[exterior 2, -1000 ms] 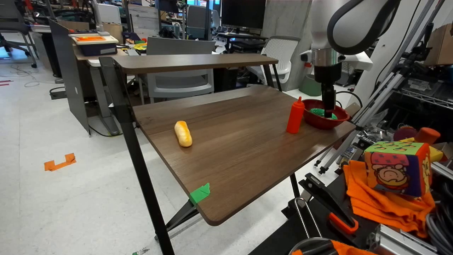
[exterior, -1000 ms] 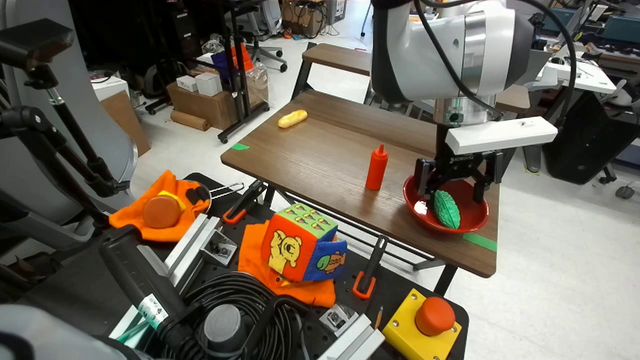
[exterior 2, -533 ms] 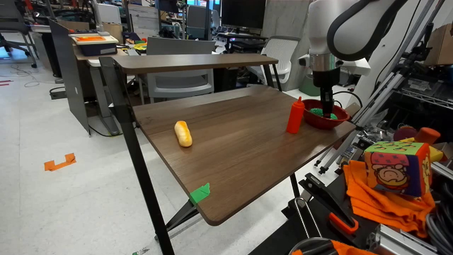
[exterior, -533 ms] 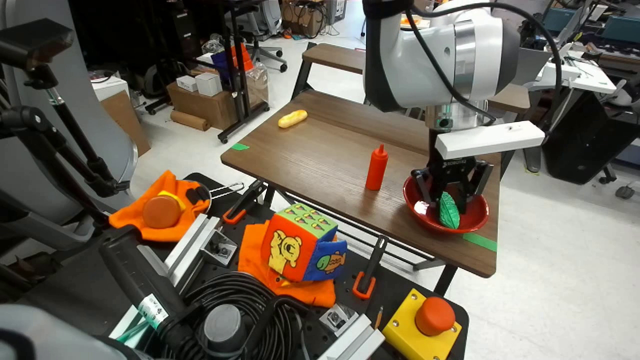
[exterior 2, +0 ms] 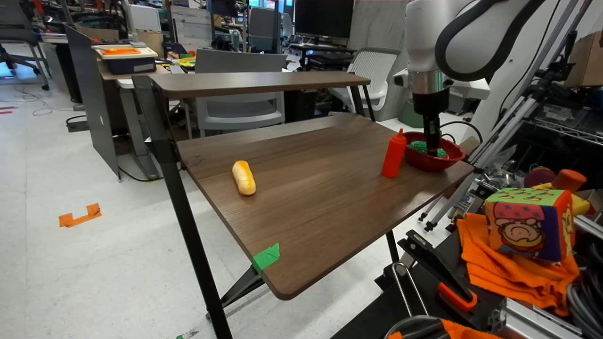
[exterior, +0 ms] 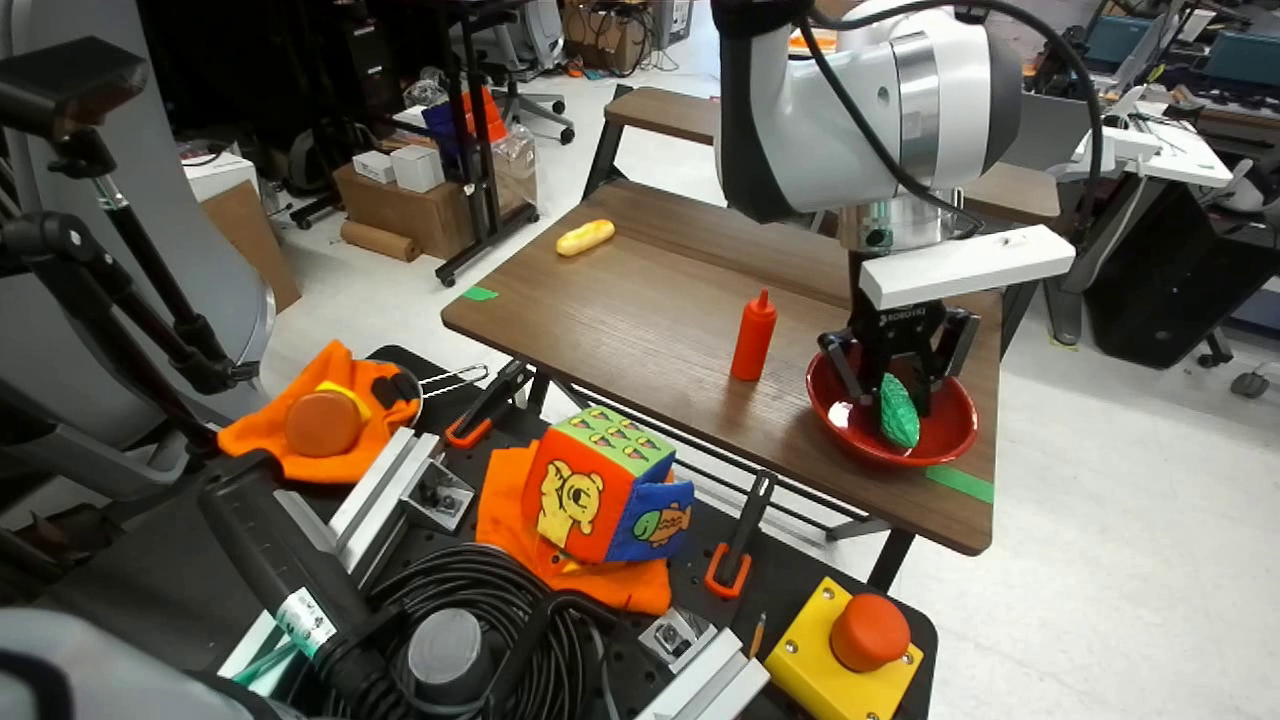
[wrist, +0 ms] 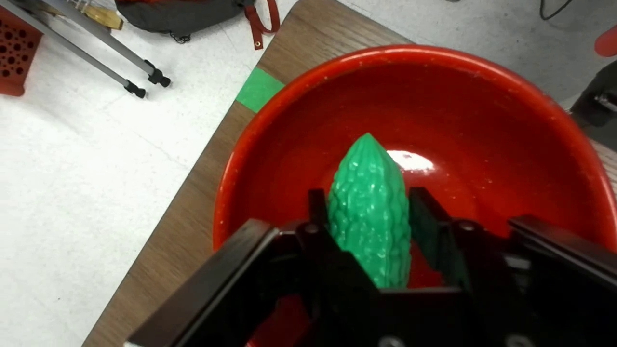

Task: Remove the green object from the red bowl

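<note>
The green object (wrist: pixel 370 217) is a bumpy, pointed oval, lying between my two black fingers in the wrist view. My gripper (exterior: pixel 898 407) reaches down into the red bowl (exterior: pixel 955 438), its fingers shut against the object's sides. In an exterior view the green object (exterior 2: pixel 417 146) shows partly behind the gripper (exterior 2: pixel 432 151), still within the rim of the red bowl (exterior 2: pixel 428 163). Whether its underside touches the bowl's floor I cannot tell. The lower end of the object is hidden by the gripper body in the wrist view.
A red-orange squeeze bottle (exterior: pixel 754 338) stands upright beside the bowl. Far along the brown table (exterior: pixel 640 300) lies a yellow oblong piece (exterior 2: pixel 244 178). A raised shelf (exterior 2: pixel 264 82) runs behind the table. The bowl sits near the table's edge, by green tape (wrist: pixel 259 89).
The fingers have gone from wide apart to shut on the green object. Arm and gripper have shifted slightly toward the bottle, and the object has risen a little in the picture.
</note>
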You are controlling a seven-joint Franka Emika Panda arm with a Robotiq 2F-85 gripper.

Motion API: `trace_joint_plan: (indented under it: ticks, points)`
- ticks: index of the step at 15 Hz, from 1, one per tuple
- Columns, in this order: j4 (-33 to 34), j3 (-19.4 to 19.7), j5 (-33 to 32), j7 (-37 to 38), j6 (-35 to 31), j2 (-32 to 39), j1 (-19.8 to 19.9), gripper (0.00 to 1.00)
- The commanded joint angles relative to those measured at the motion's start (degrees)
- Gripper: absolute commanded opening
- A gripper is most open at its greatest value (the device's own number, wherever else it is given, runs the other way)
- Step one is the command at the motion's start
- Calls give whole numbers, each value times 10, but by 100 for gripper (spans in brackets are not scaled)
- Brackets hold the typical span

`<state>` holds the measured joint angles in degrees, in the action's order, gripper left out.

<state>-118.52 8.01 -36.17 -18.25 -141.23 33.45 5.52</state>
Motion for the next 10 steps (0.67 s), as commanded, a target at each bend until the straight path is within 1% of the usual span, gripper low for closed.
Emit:
trace_joint_plan:
  ticks: [1,4,6,8,10]
  points:
    - [-52,-7,1,-30,-9,-77,13,20]
    - [-74,-19,33,-59,-3,-135,28,20]
    - [-76,-35,85,-90,9,-169,36,20]
    - [-53,-51,153,-113,40,-181,32,20]
    - [-17,-68,213,-110,73,-178,22,20]
